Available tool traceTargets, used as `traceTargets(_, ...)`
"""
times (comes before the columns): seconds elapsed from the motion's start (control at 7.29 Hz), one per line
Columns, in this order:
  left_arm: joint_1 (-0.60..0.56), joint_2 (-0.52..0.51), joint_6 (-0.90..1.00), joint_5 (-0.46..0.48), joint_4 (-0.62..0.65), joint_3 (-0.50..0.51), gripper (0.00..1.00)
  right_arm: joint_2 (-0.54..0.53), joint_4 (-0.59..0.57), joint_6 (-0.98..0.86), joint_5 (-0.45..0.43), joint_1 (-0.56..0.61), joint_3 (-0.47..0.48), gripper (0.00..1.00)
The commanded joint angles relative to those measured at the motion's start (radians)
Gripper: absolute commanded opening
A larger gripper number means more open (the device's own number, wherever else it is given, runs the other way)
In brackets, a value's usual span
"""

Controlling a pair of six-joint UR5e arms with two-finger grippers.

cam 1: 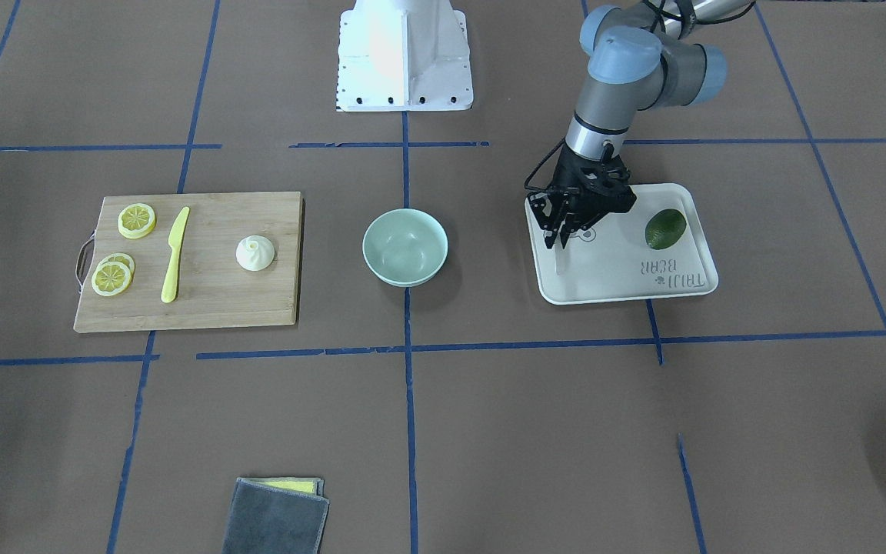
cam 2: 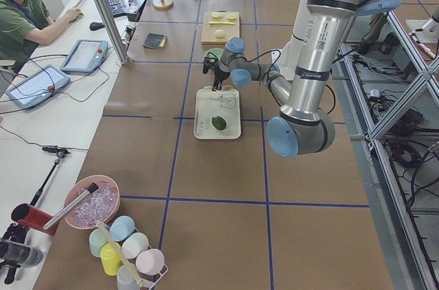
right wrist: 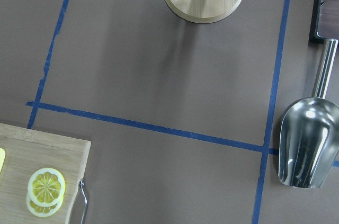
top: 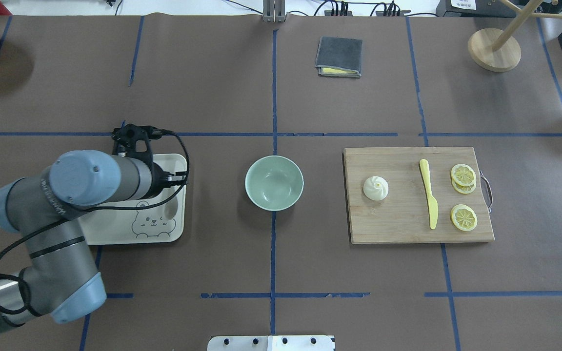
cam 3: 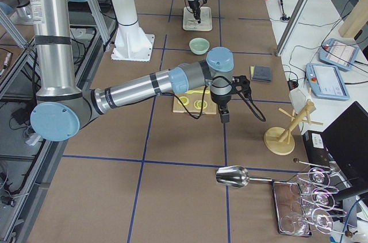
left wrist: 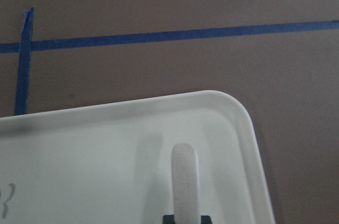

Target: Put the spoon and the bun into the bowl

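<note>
The left gripper seems clenched on the pale whitish plastic spoon, low over the white rectangular tray; only one rounded end shows. Lift level, then carry toward three o'clock overhead to the round mint-green bowl. The white swirled bun sits on the wooden board. I cannot tell how the right gripper holds its jaws.

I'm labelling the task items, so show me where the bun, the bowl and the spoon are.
bun (cam 1: 255, 253): front-facing view, its swirled top.
bowl (cam 1: 404, 251): front-facing view, its bare inside.
spoon (left wrist: 185, 173): left wrist view, its pale rounded end.
</note>
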Motion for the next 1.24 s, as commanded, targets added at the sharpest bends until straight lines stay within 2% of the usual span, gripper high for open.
traceTargets(0.0, 0.012, -0.236, -0.210, 0.001, 0.264, 0.024, 0.00, 0.000, 0.000, 0.000, 0.000, 0.000, -0.001, 1.00)
traceTargets(0.14, 0.034, -0.302, -0.282, 0.002, 0.283, 0.084, 0.00, 0.000, 0.000, 0.000, 0.000, 0.000, -0.001, 1.00)
traceTargets(0.41, 0.084, -0.361, -0.350, 0.045, 0.283, 0.158, 0.00, 0.000, 0.000, 0.000, 0.000, 0.000, 0.001, 1.00)
traceTargets(0.69, 0.088, -0.468, -0.422, 0.047, 0.283, 0.286, 0.00, 0.000, 0.000, 0.000, 0.000, 0.000, 0.003, 1.00)
traceTargets(1.1, 0.072, -0.461, -0.410, 0.048, 0.285, 0.285, 0.00, -0.001, 0.000, 0.002, 0.003, 0.000, 0.003, 1.00)
